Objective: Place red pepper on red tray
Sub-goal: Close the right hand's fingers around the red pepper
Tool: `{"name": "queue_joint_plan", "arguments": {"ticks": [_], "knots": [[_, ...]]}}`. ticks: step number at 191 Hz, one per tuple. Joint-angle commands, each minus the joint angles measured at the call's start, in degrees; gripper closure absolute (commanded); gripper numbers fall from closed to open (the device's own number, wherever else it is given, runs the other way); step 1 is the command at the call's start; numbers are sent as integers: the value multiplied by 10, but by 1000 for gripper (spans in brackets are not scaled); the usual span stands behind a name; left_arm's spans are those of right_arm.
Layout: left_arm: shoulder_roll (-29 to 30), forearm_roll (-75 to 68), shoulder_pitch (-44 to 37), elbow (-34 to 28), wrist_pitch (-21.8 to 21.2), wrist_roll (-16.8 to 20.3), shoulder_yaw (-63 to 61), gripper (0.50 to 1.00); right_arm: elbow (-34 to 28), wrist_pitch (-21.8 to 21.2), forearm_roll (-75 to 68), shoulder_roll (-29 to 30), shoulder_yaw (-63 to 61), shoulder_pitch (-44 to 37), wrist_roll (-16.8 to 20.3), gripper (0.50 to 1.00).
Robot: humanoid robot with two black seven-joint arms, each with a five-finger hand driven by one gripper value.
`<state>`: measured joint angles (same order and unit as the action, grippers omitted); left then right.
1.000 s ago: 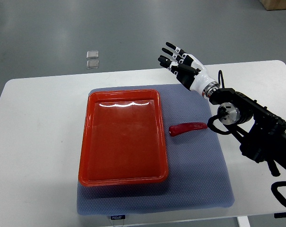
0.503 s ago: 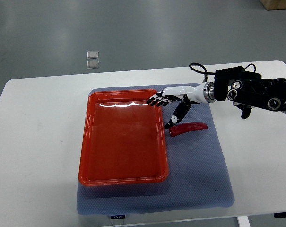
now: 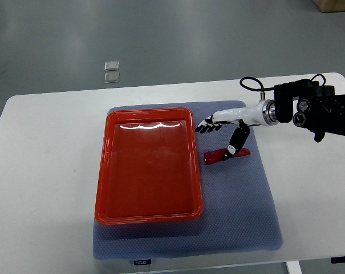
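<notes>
Red pepper point(image 3: 226, 154): lies flat on the blue-grey mat, just right of the tray's right rim, around mid-height of the frame and a little right of centre; long axis roughly left to right; not on the tray.
Red tray point(image 3: 106, 171): rectangular, left-centre of the frame, resting on the mat; its inside holds nothing; glare shows along its upper inner edge.
Mat point(image 3: 240, 217): textured blue-grey pad under both tray and pepper, spread across the middle of the white table point(image 3: 41, 171).
Right hand point(image 3: 224, 127): enters from the right edge on a black-and-white arm, reaching left over the mat; fingers spread and extended toward the tray's upper right corner, gripping nothing; the thumb points down, its tip at or touching the pepper's top side, though contact is hard to judge from this angle.
Hand versus pepper: palm above and slightly to the upper side of the pepper; the fingers are not wrapped round it.
Left arm: not seen anywhere in the frame.
Floor: grey, upper part of the frame, with two small clear square items point(image 3: 111, 71) lying at upper left of centre.
</notes>
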<state>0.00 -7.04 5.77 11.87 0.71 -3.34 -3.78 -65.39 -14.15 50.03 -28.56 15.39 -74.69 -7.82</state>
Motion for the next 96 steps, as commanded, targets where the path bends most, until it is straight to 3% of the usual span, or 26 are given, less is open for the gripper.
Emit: {"name": "queue_joint_plan", "arguments": {"ticks": [1,96], "knots": [[0,0,-1,0,0,0,0,500,0,13,18,1,4,3,0,593],[0,0,0,-2,-1,0,0,500,1,27,46,3,17,13,0,652]]}}
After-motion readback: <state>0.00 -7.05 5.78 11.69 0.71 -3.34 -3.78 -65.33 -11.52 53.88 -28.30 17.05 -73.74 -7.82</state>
